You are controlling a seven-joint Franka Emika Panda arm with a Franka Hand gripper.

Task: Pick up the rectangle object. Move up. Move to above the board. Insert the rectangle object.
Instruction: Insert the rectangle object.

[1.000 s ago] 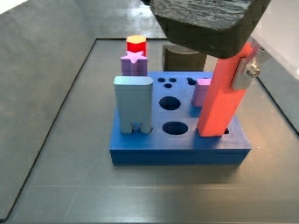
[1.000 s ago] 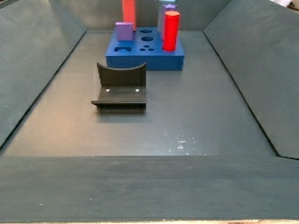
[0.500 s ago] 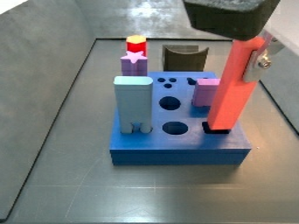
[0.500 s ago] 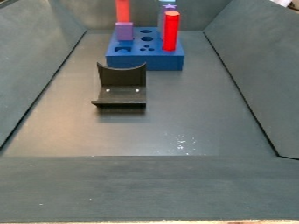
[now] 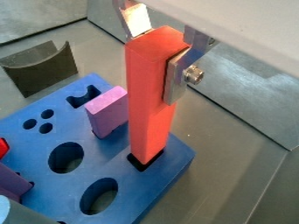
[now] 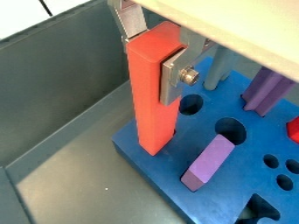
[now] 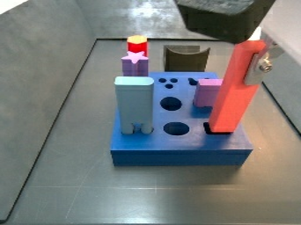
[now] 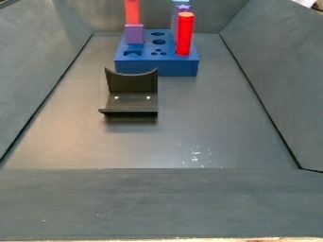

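The rectangle object (image 5: 152,96) (image 6: 152,87) is a tall red-orange bar. It is held with its lower end just above a square corner hole of the blue board (image 5: 158,184) (image 6: 222,206) (image 7: 182,154) (image 8: 171,66). In a side view the bar (image 7: 235,88) leans slightly. My gripper (image 5: 155,61) (image 6: 158,57) (image 7: 247,57) is shut on the bar's top, with a silver finger plate (image 5: 177,74) flat against one side. The opposite finger is mostly hidden behind the bar. In a side view only the bar (image 8: 131,9) shows at the far end; the gripper is above that frame.
On the board stand a light-blue tall block (image 7: 132,104), a purple block (image 7: 209,88) (image 5: 105,112) beside the bar, and a purple star with a red hexagon piece (image 7: 137,44) behind it. The fixture (image 7: 186,57) (image 8: 130,92) stands on the floor next to the board. Grey walls ring the floor.
A second ago the bar leaned about the same, its foot at the hole's edge. Now its foot is just above the hole. The gripper is at about the same height.
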